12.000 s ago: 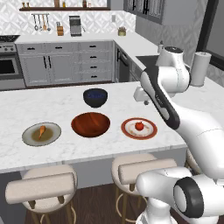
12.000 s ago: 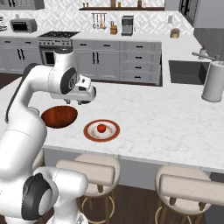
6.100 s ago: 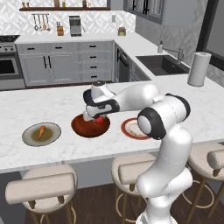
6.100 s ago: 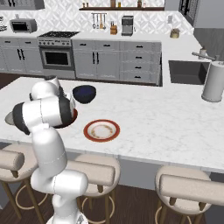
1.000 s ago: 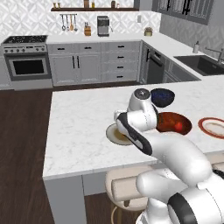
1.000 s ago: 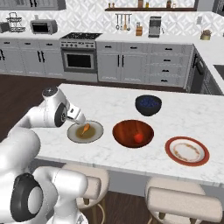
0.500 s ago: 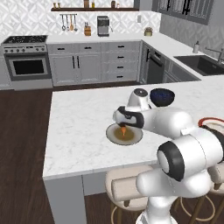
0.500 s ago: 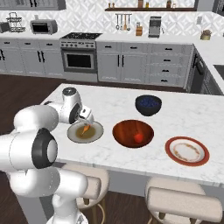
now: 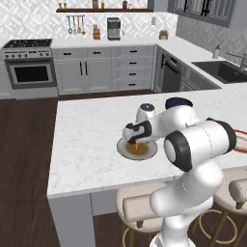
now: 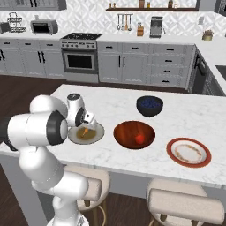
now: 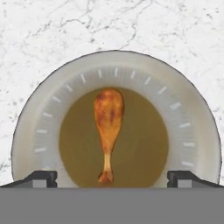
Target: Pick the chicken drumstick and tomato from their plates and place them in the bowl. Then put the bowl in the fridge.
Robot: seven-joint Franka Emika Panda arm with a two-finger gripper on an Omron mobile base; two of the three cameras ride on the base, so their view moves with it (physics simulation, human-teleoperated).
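Observation:
The chicken drumstick [image 11: 108,126] lies on the tan centre of the olive-grey plate [image 11: 37,118], thick end away from the hand. My gripper [image 11: 111,179] hangs open just above it, and its fingertips [image 11: 43,178] straddle the thin bone end without touching. From the base, the gripper [image 10: 86,124] points down over the plate [image 10: 98,134] and drumstick [image 10: 84,131]. The tomato [image 10: 139,139] sits inside the wooden bowl [image 10: 128,130]. The white red-rimmed plate [image 10: 189,152] holds nothing. The fridge is out of view.
A dark blue bowl [image 10: 149,106] stands behind the wooden bowl on the marble island [image 10: 185,114]. Stools [image 10: 185,205] line the near edge. My arm's bulk [image 9: 198,142] covers the island's right part in the left base view.
The hand has come down closer over the olive-grey plate and the elbow has swung. The jaws have stayed open; the drumstick has not moved.

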